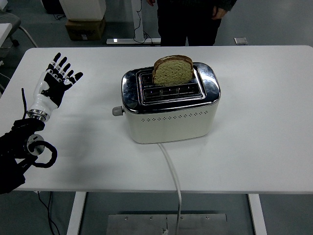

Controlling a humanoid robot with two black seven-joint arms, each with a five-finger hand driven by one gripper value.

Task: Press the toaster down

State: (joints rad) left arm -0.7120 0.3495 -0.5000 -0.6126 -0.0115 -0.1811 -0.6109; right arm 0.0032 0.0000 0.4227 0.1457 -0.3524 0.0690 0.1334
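Observation:
A cream and chrome toaster point(170, 104) stands mid-table with a slice of brown bread point(172, 69) sticking up out of its far slot. Its grey lever knob point(116, 111) juts from the left end, in the raised position. My left hand point(57, 81) hovers over the table's left part, well left of the knob, fingers spread and holding nothing. The right hand is out of view.
A white power cord point(171, 174) runs from the toaster's front over the near table edge. A person in dark clothes point(188, 19) stands behind the far edge. A cardboard box point(84, 27) sits on the floor at the back left.

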